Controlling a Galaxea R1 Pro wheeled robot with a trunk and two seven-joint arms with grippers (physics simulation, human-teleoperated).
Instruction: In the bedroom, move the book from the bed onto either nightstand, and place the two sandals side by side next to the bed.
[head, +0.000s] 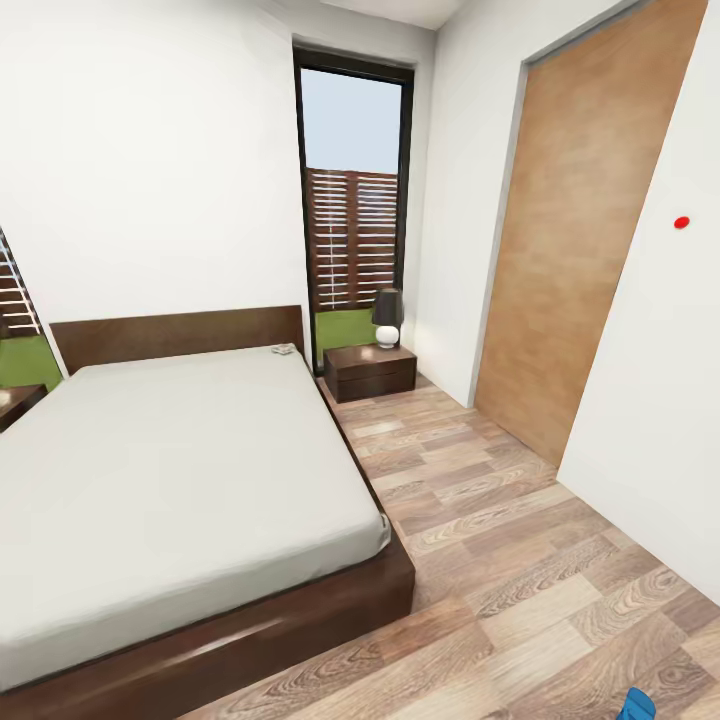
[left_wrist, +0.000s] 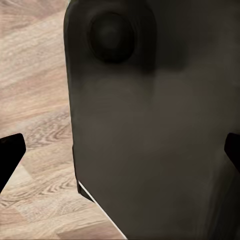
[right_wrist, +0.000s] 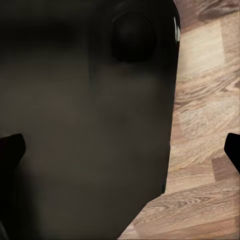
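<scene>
Book, small and pale-looking (head: 283, 350), lies mid-frame on the pale grey mattress of the dark-framed bed (head: 180, 470); we judge it light, stiff, best pinched at an edge. Both jaws stand spread, empty.

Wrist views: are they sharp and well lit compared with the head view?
Head view: evenly lit, bed and floor fairly sharp. Left wrist view and right wrist view: a dark, blurred robot body part blocks most; floor grain beside it stays readable.
</scene>
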